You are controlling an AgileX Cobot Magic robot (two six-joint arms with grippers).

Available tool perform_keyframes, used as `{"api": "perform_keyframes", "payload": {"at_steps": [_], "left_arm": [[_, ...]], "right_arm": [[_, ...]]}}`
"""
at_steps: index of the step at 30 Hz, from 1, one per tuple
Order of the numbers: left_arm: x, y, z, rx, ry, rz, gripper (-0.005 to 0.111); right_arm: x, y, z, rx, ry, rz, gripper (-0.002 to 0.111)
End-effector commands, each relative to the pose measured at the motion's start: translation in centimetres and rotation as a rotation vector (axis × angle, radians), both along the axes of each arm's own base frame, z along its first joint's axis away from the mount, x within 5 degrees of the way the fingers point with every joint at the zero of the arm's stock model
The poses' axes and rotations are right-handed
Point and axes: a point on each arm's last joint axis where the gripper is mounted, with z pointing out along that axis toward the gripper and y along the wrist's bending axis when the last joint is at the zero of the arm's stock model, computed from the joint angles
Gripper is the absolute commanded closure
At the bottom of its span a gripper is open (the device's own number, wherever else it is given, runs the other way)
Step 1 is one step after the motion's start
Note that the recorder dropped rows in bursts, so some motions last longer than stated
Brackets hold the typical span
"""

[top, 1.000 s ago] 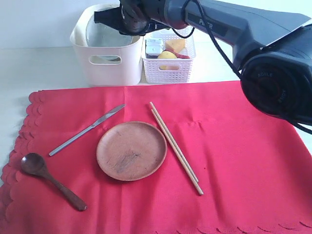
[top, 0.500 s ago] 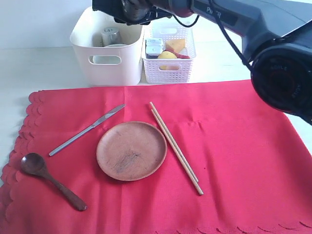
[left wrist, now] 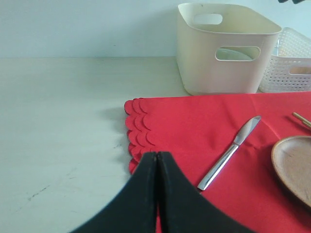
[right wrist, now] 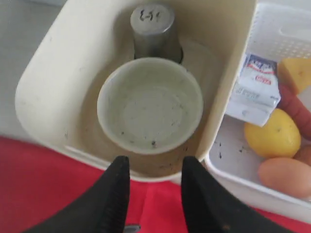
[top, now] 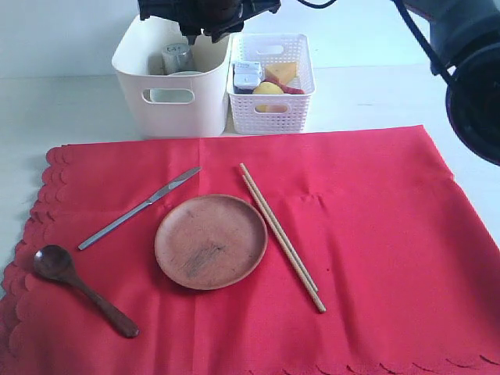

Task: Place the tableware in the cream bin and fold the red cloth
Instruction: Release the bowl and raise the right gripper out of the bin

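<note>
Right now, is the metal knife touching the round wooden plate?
Apart. The exterior view shows bare red cloth between the metal knife blade tip and the wooden plate rim.

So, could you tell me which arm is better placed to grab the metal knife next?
Probably left: the left gripper, shut, is held well above the table, with the metal knife in its wrist view. The right gripper hangs open over the cream bin.

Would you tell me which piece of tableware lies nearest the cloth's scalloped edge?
The dark wooden spoon, beside the scallops; knife, plate and chopsticks lie further in.
</note>
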Motion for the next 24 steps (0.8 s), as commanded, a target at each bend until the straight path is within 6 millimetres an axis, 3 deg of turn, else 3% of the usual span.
{"api": "perform_keyframes", "payload": {"at_steps": [1, 12, 24], "left_arm": [[0.0, 0.0, 0.2, -0.004, -0.018, -0.007, 0.105], [0.0, 0.0, 0.2, -0.004, -0.018, -0.007, 0.105], [0.0, 0.0, 0.2, -0.004, -0.018, -0.007, 0.105]], "right_arm": [[-1.4, -0.2, 1.5, -0.037, 0.048, 0.089, 0.072], [-3.8, -0.8, 5.4, 0.001, 0.073, 0.201, 0.083], [-5.5, -2.3, 5.8, -0.032, 0.064, 0.228, 0.088]]}}
